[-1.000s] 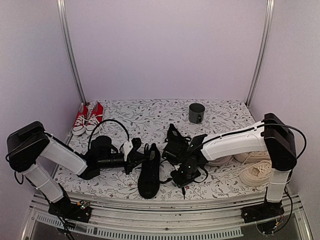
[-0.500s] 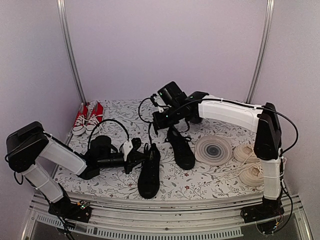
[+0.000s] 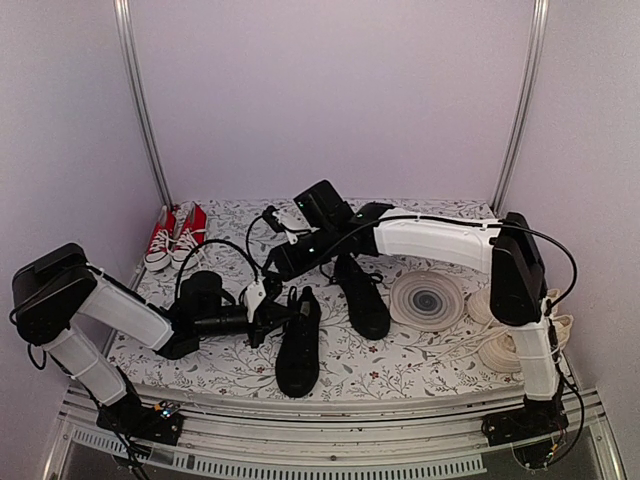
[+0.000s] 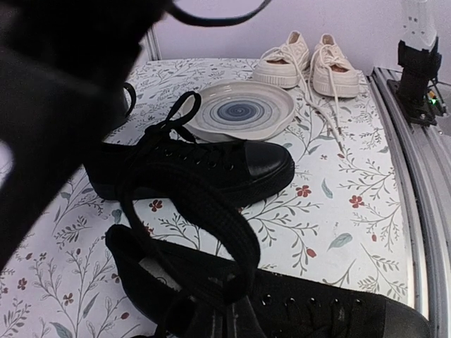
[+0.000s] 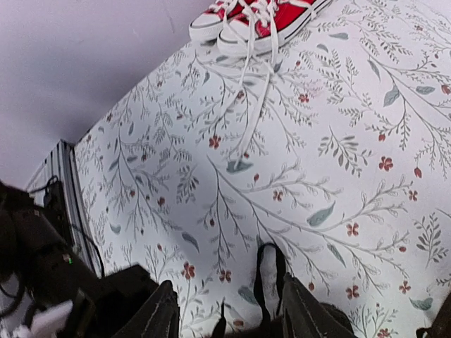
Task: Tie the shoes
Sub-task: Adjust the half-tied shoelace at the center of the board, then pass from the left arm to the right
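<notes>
Two black shoes lie mid-table: the near shoe (image 3: pixel 297 345) and the far shoe (image 3: pixel 362 295). My left gripper (image 3: pixel 272 310) lies low at the near shoe's heel end. In the left wrist view it (image 4: pixel 229 318) is shut on a loop of black lace (image 4: pixel 236 243) above the near shoe (image 4: pixel 331 317), with the far shoe (image 4: pixel 211 165) behind. My right gripper (image 3: pixel 278 262) reaches in from the back, just above the left gripper. In the right wrist view it (image 5: pixel 229 310) is open, and a thin black lace loop (image 5: pixel 262 282) stands between its fingers, close to the right finger (image 5: pixel 303 313).
A striped plate (image 3: pixel 427 298) lies right of the far shoe, also in the left wrist view (image 4: pixel 239 109). Cream sneakers (image 3: pixel 512 335) sit at the right edge. Small red sneakers (image 3: pixel 175 235) stand at the back left, also in the right wrist view (image 5: pixel 254 17).
My right arm lifted off the near middle of the table, swung to the back over the shoes, then came left and down toward the left gripper. The left arm has not moved.
</notes>
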Controlling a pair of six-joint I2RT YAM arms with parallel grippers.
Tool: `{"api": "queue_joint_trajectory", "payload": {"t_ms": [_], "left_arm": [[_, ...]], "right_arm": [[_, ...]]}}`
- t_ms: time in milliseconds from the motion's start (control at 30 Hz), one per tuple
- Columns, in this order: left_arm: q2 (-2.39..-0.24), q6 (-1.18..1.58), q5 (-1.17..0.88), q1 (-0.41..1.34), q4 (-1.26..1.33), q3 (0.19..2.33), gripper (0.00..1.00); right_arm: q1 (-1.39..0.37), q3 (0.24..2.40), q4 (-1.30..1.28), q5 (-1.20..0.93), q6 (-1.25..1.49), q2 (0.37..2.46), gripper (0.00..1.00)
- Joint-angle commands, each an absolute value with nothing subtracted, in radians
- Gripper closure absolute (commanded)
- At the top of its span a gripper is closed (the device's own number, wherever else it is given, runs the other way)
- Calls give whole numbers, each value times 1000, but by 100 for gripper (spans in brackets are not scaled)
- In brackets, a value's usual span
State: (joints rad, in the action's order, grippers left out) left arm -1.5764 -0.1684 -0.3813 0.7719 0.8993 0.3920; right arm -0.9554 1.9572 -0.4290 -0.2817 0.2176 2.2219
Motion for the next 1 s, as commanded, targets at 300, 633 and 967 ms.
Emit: {"api": "queue_joint_trajectory", "payload": {"t_ms": [300,633,967], "left_arm": [[-1565,-175,-418,770,912,382,100],[-1560,-193,-442,765,902,383,100],[-1557,-201,-460,765,902,382,100]], "right_arm": [[-906,1308,103,-792,-459,1842,35],[-859,1427,-67,-913,-656,1958,39],[-859,1471,-82,-894,-668,2022,58]]}}
